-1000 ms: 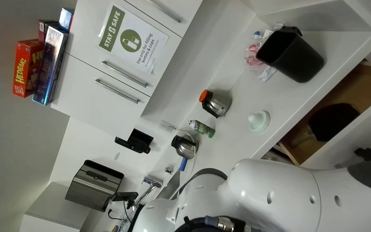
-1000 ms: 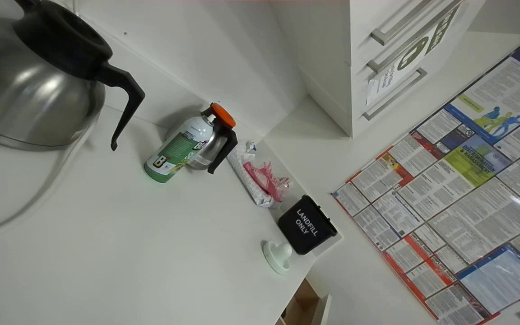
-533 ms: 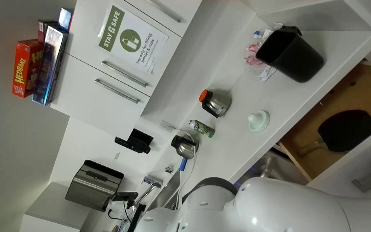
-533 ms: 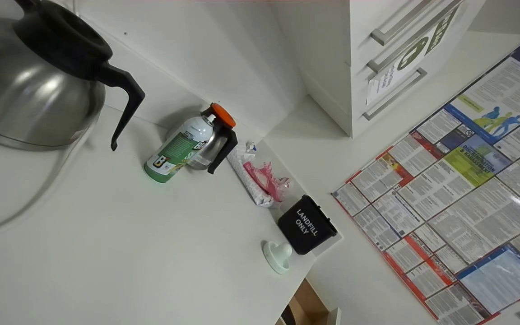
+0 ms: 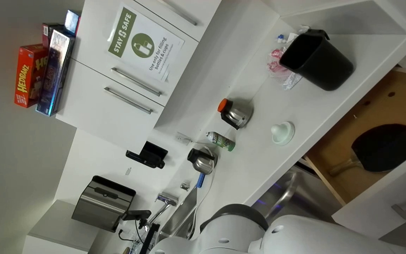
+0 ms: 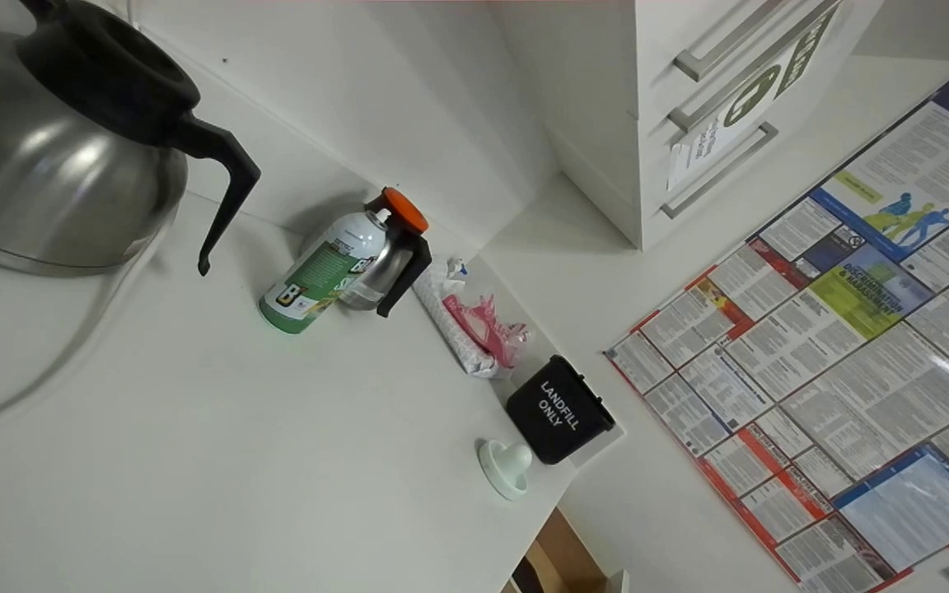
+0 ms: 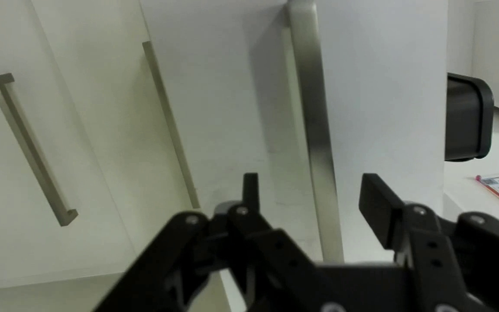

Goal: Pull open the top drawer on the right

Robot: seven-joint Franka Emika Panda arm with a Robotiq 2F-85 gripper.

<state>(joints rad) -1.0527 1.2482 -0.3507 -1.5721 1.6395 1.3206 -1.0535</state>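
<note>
The top drawer stands pulled out, its white front (image 5: 372, 208) well away from the counter and its light brown inside in sight. A black paddle-shaped thing (image 5: 386, 147) lies in it. In an exterior view only a corner of the drawer (image 6: 565, 553) shows below the counter. The silver bar handle (image 7: 314, 130) runs down the drawer front in the wrist view. My gripper (image 7: 306, 190) is open there, one finger to each side of the handle, with gaps between it and both pads. Both exterior views leave the gripper out; the white arm (image 5: 308, 236) shows at the bottom of one.
Matching fronts with bar handles (image 7: 33, 151) lie left of the drawer in the wrist view. On the white counter (image 5: 259, 158) stand a black bin (image 5: 319, 60), a pale green dome-shaped thing (image 5: 283, 133), a spray can (image 5: 220, 141) and steel jugs. A steel appliance (image 5: 294, 192) sits beside the drawer.
The drawer has come further out, showing more of its inside. The arm has moved down and right in an exterior view. The gripper, earlier at the handle there, has left that view.
</note>
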